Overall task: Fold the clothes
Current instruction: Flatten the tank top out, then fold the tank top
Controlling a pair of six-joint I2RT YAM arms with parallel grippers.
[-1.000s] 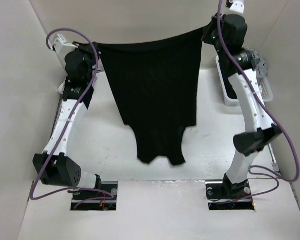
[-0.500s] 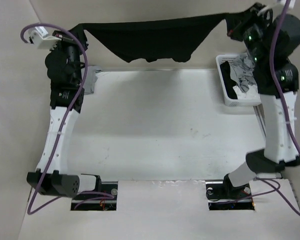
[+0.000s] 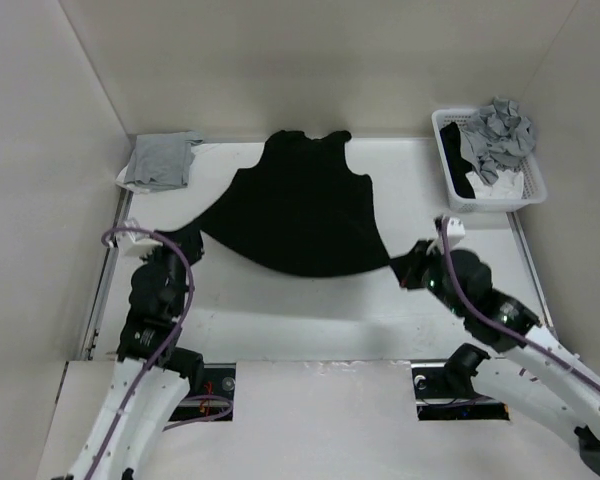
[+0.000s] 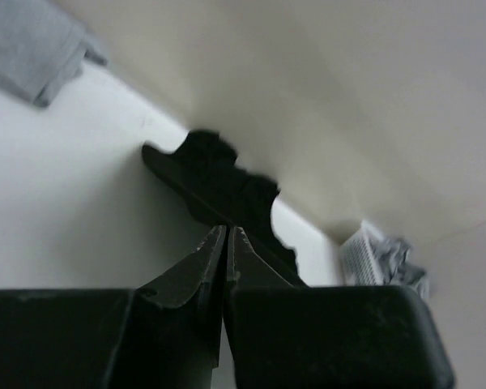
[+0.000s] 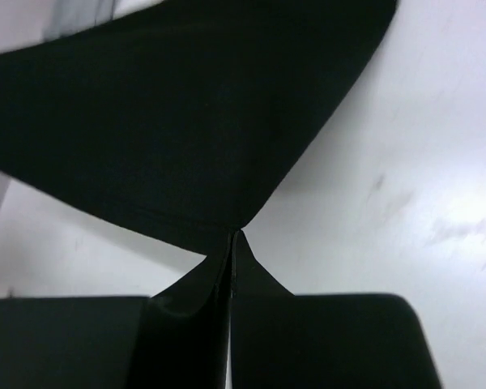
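Colour findings: the T-shirt [image 3: 295,215], at centre frame, is showing plain black. The garment [image 3: 163,160] at upper left is showing plain grey. The basket [image 3: 500,204] at upper right is showing white, and the cloth [image 3: 498,130] in it is showing mottled grey and white. The worktop [image 3: 310,310] is showing white. The left arm [image 3: 130,400] and right arm [image 3: 550,350] are showing white shells, black joints and purple cables [image 3: 185,275].

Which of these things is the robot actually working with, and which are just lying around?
In the job:
black T-shirt, spread out flat
left gripper and right gripper, each pinching a corner of it

Just lying about:
grey garment
white basket
mottled grey cloth in the basket
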